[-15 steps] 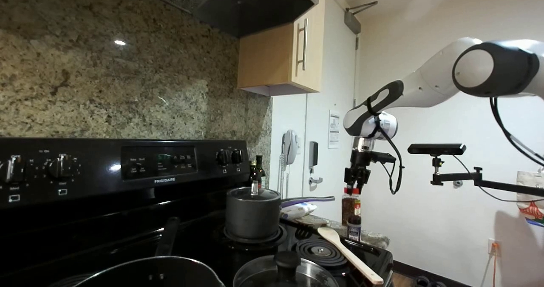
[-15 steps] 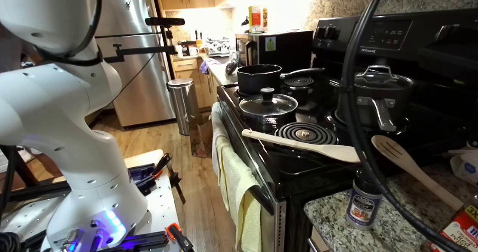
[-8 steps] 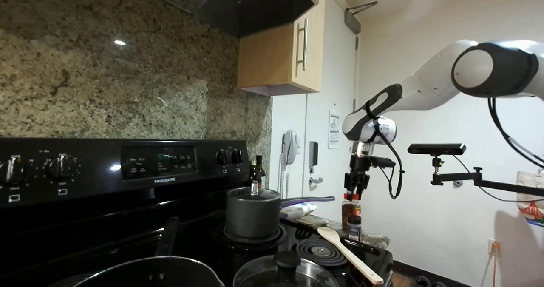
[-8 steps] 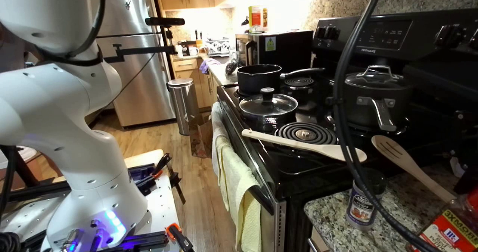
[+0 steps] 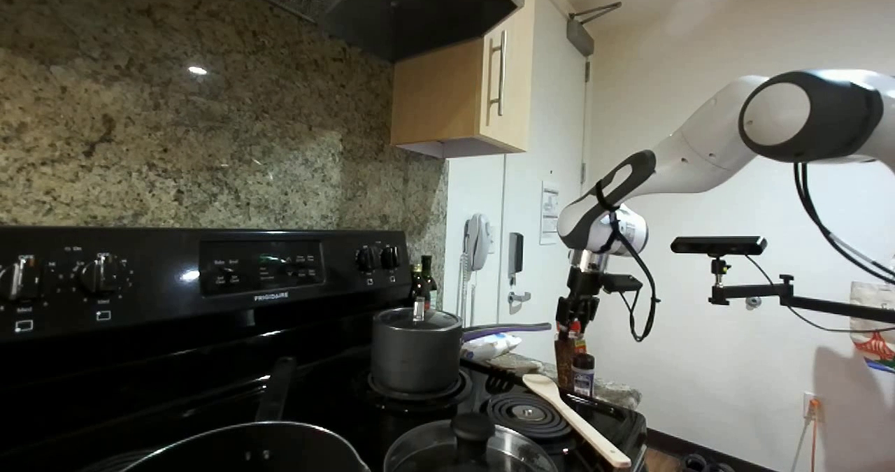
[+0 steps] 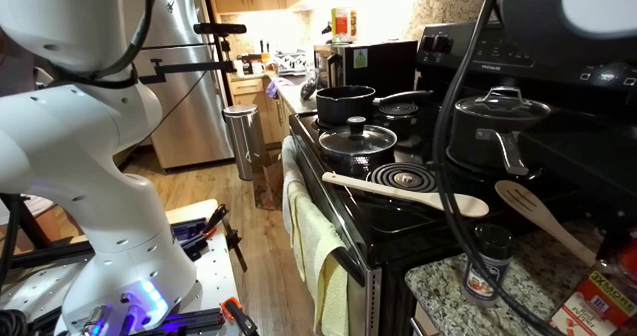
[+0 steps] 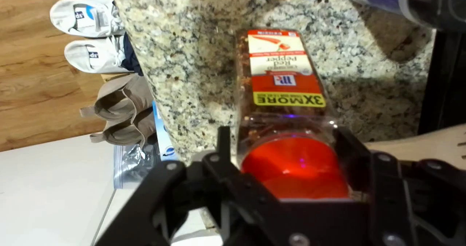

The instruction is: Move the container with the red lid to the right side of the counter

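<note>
A speckled backsplash [image 5: 154, 136] is rising behind the black stove [image 5: 161, 262] in an exterior view, a lidded dark pot [image 5: 414, 353] is sitting at the back, and a wooden spoon [image 5: 575, 422] is slanting past a front coil [image 5: 529, 413]. Only there am I catching the wall phone [image 5: 478, 241] and the white door [image 5: 531, 199] beside it. Beyond the stove, the container with the red lid [image 5: 563, 363] is showing just behind a dark-capped jar [image 5: 582, 377], its base hiding from me. In an exterior view, too, the granite counter [image 6: 438, 283] is running out from the stove's end, with that jar standing upright on it and a slotted spoon [image 6: 555, 227] lying near; from that angle alone a steel fridge [image 6: 184, 102], a yellow towel [image 6: 318, 236] hanging down the stove's front and the white arm base [image 6: 124, 256] are showing, while the container is taking up the lower right corner, cut by the edge. And the wrist view is bringing pale shoes [image 7: 96, 54] on the wood floor [image 7: 29, 78] below the counter, plus the whole label [image 7: 285, 69] facing up, print upside down. Now the gripper [image 7: 286, 147]: its fingers [image 7: 224, 144] are standing parted just enough to be taking the red lid [image 7: 295, 167] between them, one on either side, and they are straddling the container's top without gripping it, over the counter and near the jar. I'm not managing to tell whether its base is touching the counter.
</note>
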